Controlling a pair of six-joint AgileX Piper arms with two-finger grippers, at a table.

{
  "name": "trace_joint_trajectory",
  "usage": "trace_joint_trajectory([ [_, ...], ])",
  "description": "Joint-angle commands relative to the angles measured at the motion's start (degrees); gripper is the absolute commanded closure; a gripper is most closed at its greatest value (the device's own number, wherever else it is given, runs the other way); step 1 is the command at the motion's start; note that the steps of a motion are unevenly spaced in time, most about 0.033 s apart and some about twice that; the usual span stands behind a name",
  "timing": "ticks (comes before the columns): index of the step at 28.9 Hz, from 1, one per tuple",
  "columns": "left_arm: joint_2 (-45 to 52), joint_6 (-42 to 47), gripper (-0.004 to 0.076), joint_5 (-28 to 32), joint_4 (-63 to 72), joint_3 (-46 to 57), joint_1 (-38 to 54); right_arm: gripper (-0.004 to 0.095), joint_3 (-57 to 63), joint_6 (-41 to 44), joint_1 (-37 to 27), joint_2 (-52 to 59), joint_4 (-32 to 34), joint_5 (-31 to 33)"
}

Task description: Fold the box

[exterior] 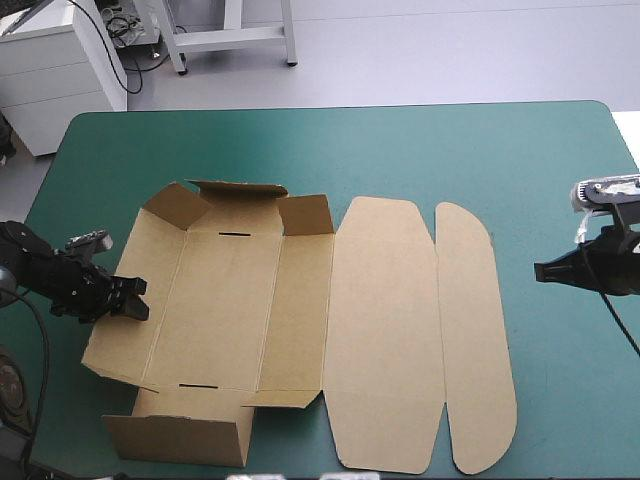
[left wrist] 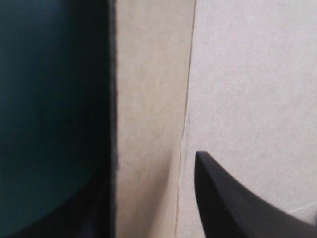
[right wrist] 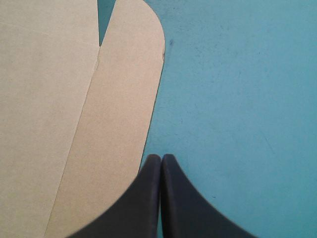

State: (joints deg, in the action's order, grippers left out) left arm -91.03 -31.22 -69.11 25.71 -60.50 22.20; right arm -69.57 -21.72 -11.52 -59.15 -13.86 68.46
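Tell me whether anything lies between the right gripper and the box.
Nothing visible does. The right gripper, jaws shut, is over bare teal-green cover, and only that cover separates it from the rounded flap of the box.

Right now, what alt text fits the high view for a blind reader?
A brown box lies open on the teal-green table, walls partly raised at its left, lid panels flat at its right. The left hand is at its left wall; the right hand is apart, farther right.
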Motion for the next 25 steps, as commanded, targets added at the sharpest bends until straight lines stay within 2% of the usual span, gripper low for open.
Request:
trace_joint_trajectory([
  [1,2.0,-0.2,0.0471,-4.9,0.5,-1.2,0.0,0.0928,-1.3,-0.7,-0.4,0.6,-1.2,-2.0],
  [6,2.0,-2.3,0.0589,-4.9,-0.9,-1.2,0.0,0.0928,-1.3,-0.7,-0.4,0.6,-1.2,-2.0],
  [9,2.0,-2.9,0.0731,-4.9,-0.9,-1.2,0.0,0.0928,-1.3,-0.7,-0.4,0.6,-1.2,-2.0],
  [21,2.0,-7.1,0.0731,-3.7,-2.1,-1.2,-2.9,0.0928,-1.3,-0.9,-0.4,0.6,-1.2,-2.2],
  [25,2.0,-8.1,0.0731,-0.4,-3.9,-1.2,-6.9,0.0928,-1.3,-0.9,-0.4,0.6,-1.2,-2.2],
])
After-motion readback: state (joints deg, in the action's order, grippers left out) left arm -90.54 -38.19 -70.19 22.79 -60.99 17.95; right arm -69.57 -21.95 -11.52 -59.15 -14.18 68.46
